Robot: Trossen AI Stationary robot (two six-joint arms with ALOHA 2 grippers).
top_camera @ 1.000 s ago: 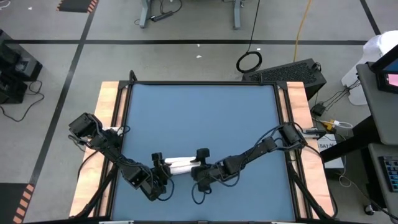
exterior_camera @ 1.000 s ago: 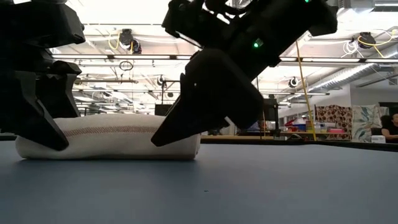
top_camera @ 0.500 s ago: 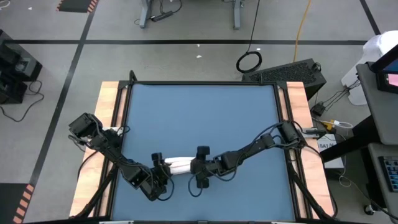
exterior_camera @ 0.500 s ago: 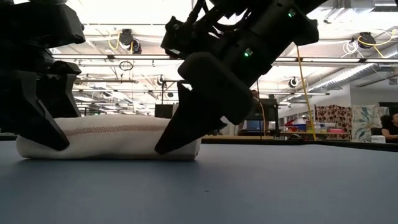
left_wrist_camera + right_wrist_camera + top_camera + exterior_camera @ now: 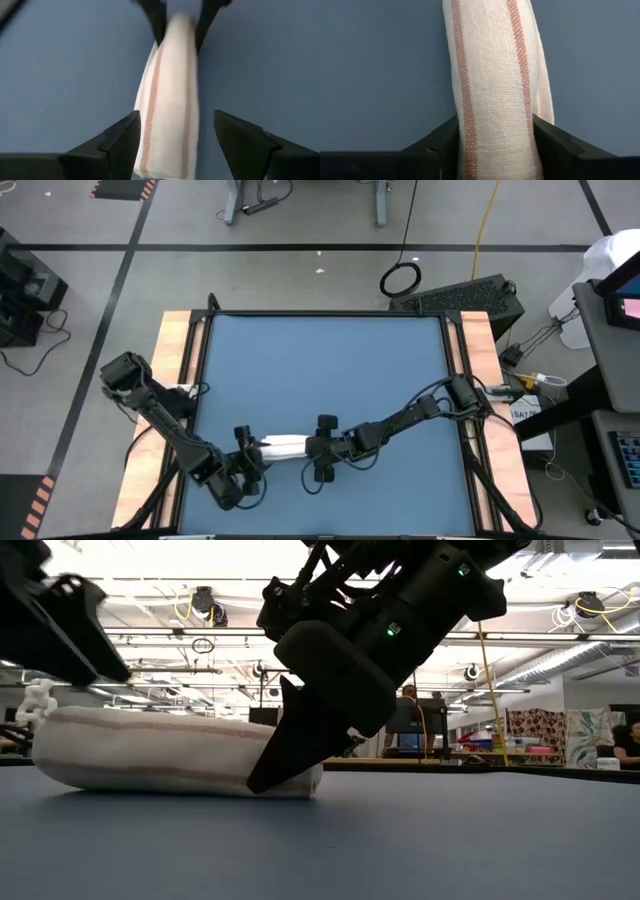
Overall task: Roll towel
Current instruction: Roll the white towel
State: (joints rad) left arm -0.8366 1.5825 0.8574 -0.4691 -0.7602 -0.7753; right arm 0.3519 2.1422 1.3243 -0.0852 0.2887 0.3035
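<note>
Near the blue desk's (image 5: 320, 360) front edge, right gripper (image 5: 312, 448) jaws clamp the rolled white red-striped cloth towel (image 5: 283, 446); left gripper (image 5: 245, 452) jaws stand spread above its other end.

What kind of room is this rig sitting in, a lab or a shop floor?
Probably a robotics lab or workshop. The blue table stands on a grey floor marked with black tape lines, cables lie around it, and the low view shows exposed ceiling ducts and cluttered workbenches.

Two black jointed arms trail looped black cables; a green light glows on one.
</note>
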